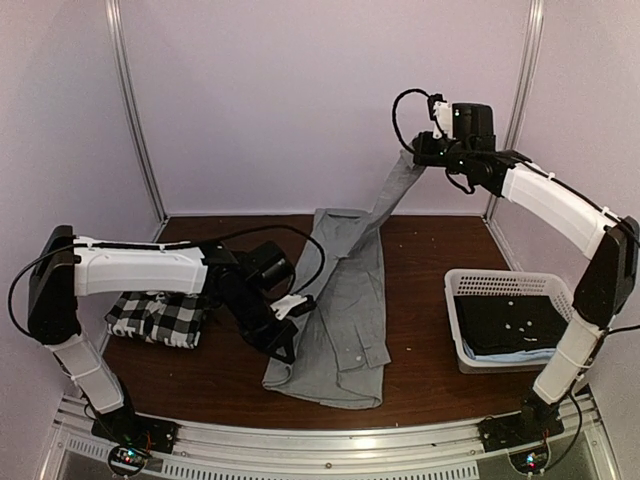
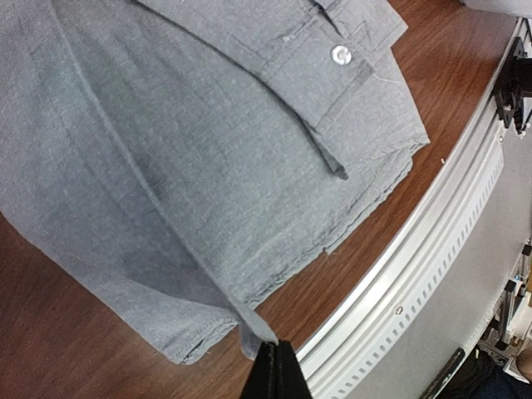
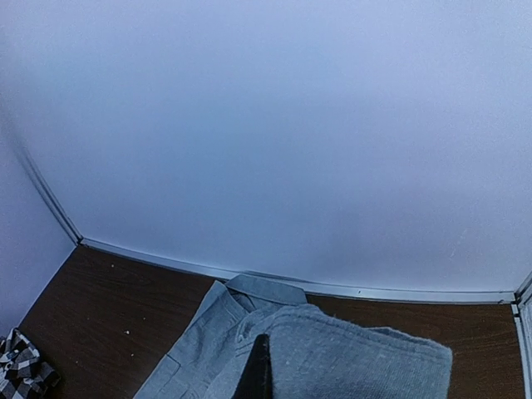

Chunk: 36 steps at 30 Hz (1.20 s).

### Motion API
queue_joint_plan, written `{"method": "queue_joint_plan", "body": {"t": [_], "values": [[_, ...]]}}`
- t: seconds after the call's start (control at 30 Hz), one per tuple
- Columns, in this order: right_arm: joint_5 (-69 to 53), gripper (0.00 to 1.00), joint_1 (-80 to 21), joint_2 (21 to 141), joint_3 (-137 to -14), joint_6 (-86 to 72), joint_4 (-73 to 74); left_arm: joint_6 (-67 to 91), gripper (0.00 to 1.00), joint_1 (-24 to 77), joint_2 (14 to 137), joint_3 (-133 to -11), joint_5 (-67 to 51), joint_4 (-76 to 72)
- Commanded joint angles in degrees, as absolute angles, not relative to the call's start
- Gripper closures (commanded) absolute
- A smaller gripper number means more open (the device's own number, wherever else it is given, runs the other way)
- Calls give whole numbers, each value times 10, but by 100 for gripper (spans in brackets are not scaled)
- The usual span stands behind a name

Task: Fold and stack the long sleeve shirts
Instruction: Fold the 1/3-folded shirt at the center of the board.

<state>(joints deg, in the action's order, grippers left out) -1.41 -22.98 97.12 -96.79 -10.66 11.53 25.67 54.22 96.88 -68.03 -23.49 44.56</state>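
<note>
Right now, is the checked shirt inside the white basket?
No, the checked shirt lies folded on the table at the left, while the white basket stands apart at the right.

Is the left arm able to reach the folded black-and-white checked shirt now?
Probably not yet: the folded black-and-white checked shirt lies close by, but the left hand is shut on the grey cloth shirt.
</note>
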Motion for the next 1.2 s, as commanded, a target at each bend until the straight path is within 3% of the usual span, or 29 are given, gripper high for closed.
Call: {"method": "queue_joint_plan", "body": {"t": [0.0, 0.37, 0.7, 0.93, 1.17], "values": [[-9, 100, -224, 989, -978, -102, 126, 233, 100, 546, 969, -702, -270, 443], [-37, 100, -223, 1003, -965, -123, 122, 200, 100, 546, 1022, -745, -319, 432], [-65, 100, -225, 987, -928, -139, 108, 188, 100, 546, 1056, -705, -351, 411], [-106, 100, -231, 976, -890, -153, 96, 202, 68, 540, 1053, -730, -329, 392], [-146, 100, -249, 960, -848, -168, 77, 254, 64, 472, 1041, -790, -292, 335]]}}
